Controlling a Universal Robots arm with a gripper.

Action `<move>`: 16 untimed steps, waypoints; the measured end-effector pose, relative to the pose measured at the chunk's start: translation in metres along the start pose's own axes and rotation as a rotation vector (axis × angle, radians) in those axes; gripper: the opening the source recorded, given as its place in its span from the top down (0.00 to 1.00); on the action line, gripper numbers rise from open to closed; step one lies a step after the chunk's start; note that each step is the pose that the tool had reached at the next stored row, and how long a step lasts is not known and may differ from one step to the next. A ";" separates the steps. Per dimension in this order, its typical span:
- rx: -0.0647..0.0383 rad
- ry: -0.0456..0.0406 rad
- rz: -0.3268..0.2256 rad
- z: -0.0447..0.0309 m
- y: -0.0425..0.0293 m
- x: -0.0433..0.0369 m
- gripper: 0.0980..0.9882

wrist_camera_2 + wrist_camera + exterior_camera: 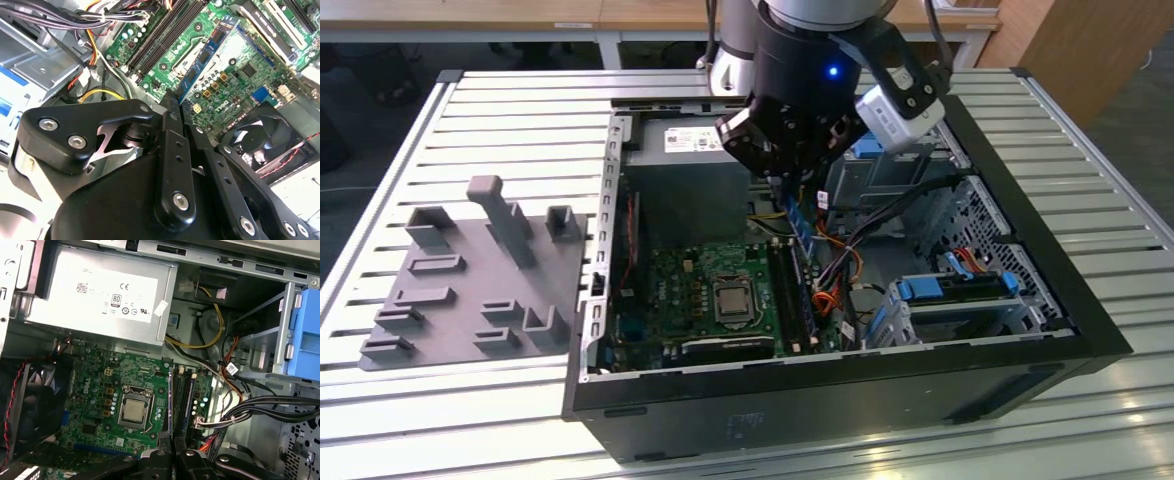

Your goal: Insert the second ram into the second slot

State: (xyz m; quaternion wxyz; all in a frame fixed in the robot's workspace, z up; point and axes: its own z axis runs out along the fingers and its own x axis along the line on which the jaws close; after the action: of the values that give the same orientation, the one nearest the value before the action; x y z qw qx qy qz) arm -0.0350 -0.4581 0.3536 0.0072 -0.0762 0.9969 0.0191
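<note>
Gripper (176, 102) pinched second ram (206, 52), held over memory slots (790, 285). Cable bundle (838, 255) crowded exterior view's right; processor socket (730, 297) side lay open.

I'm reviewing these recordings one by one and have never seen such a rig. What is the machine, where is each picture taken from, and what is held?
A robot arm works over an open computer case on a slatted table; a grey holder tray lies at the exterior view's left. That view comes from a camera off the arm. Both wrist views come from cameras riding on it, facing the green motherboard. The gripper is shut on the second ram, a thin blue stick, over the memory slots.
</note>
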 end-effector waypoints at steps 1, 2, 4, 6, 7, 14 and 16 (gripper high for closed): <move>0.000 -0.0003 0.009 0.0002 0.0000 0.0000 0.96; 0.000 -0.0005 0.015 0.0003 0.0000 0.0000 0.96; 0.000 -0.0008 0.024 0.0008 0.0000 0.0000 0.96; 0.000 -0.0011 0.028 0.0015 0.0000 0.0000 0.96; 0.001 -0.0010 0.028 0.0018 -0.0001 0.0000 0.96; 0.000 0.0026 0.029 0.0040 -0.0002 0.0001 0.96; 0.000 0.0036 0.029 0.0044 -0.0004 0.0001 0.96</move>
State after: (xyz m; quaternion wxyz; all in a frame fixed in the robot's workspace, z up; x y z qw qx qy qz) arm -0.0350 -0.4583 0.3492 0.0051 -0.0618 0.9979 0.0191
